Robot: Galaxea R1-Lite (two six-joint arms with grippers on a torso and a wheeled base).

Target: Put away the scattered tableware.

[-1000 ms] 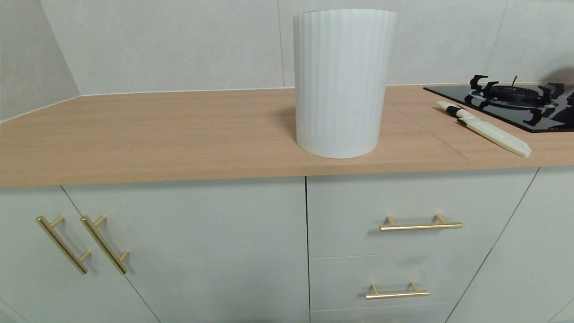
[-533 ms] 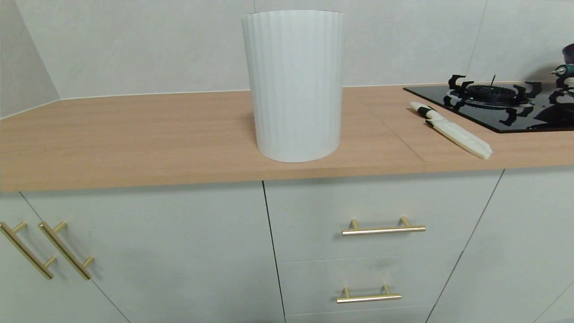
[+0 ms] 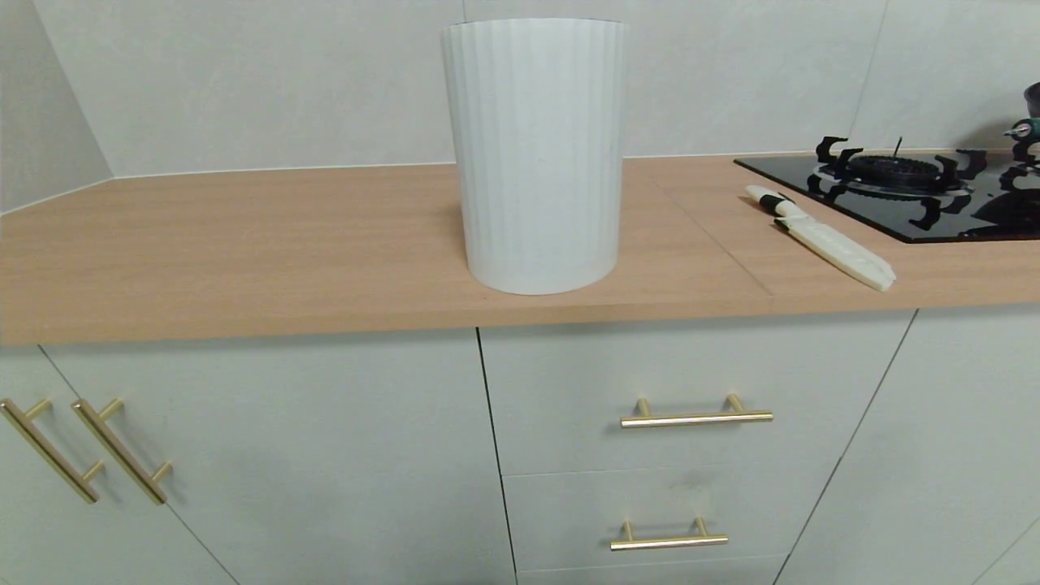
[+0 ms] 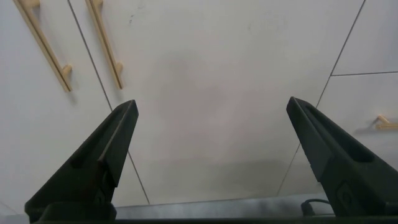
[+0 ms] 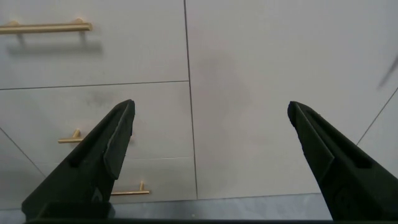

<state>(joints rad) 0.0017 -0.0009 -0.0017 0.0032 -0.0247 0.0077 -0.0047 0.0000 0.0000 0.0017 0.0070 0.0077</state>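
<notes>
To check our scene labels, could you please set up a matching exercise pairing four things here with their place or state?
Things:
1. ribbed white container
2. knife
3. gas hob
4. left gripper

Places or states:
A. open, facing the cabinet doors
B. lying flat on the counter beside the gas hob
C. upright near the counter's front edge
D. black, set into the counter on the robot's right

Pairs: 1-C, 2-B, 3-D, 4-A.

kitchen | wood countertop (image 3: 244, 244) | gas hob (image 3: 902, 183) | cabinet drawers (image 3: 691, 390)
</notes>
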